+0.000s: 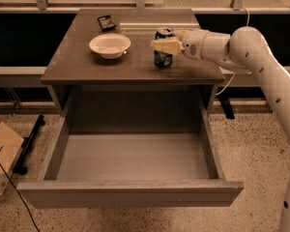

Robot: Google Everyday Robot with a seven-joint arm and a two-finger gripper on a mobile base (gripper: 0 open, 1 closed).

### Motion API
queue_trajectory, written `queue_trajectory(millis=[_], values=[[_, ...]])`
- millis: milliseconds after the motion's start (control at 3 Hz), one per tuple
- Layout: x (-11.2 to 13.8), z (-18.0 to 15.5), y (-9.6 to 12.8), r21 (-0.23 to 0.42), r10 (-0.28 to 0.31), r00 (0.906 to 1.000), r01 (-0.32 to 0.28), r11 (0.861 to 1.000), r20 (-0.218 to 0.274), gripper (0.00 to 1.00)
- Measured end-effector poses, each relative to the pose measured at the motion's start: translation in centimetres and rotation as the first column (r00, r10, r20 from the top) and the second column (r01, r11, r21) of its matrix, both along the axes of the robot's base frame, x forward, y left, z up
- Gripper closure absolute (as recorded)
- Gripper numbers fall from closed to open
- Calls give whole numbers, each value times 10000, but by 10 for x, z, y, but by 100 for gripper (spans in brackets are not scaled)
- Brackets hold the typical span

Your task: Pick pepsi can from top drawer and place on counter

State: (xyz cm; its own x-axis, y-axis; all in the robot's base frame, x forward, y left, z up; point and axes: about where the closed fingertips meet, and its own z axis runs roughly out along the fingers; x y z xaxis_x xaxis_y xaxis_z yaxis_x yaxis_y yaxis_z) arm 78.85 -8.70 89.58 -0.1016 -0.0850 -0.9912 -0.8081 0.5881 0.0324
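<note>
Plainly, the drawer (pixel 130 156) is the biggest thing I see. It is pulled fully out toward the camera and its grey floor is bare, with nothing inside. That fits the job, since the thing I am to fetch from it is up top.

Above it, the bench (pixel 77 66) carries everything else. My arm (pixel 261 57) reaches in from the right, low and level over the right half of the bench. I read that as a posture for setting something down, not lifting.

The white bowl (pixel 109 45) sits left of centre, empty as far as I can see and well clear of the arm. The can (pixel 163 58) stands upright on the bench, right of the bowl and apart from it, its base looking flat on the surface.

The gripper (pixel 159 45) is open around the can at mid height. The near finger lies across its side and the far one is hidden behind it. I judge the placing nearly done, with only the retreat to come.

Behind the bowl, near the back edge, lies a small dark object (pixel 106 22) that I cannot identify.
</note>
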Motion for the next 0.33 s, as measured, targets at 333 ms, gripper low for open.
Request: queue_trajectory(millis=[333], values=[[0, 0, 2, 3, 26, 10000, -26, 10000, -5, 0]])
